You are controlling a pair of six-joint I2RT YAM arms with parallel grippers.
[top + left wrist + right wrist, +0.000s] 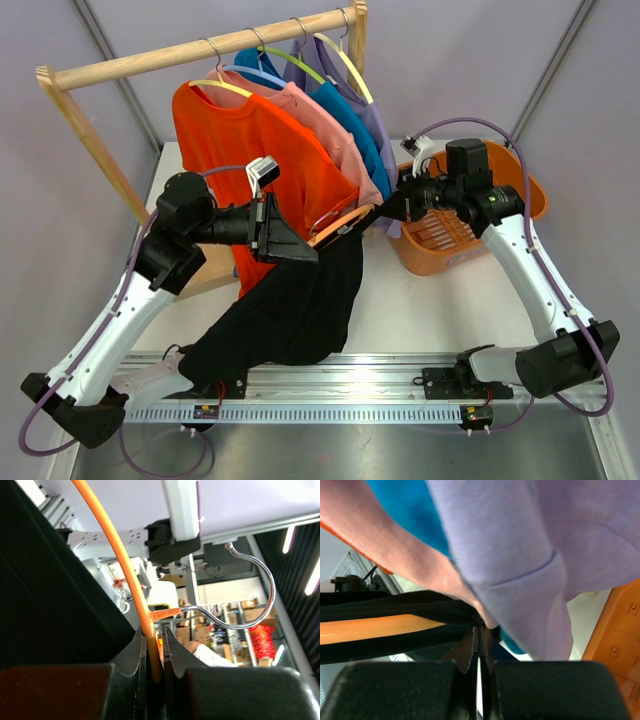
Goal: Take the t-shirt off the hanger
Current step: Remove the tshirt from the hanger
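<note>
Outside the black t-shirt, left tool pinches the partly hidden orange hanger; right tool pinches its fabric.

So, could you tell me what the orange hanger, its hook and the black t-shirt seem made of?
Orange hanger: probably plastic, smooth and glossy. Curved silver hook: metal wire, by its bright reflections. Black t-shirt: soft knit fabric, likely cotton, matte, draping in folds.
</note>
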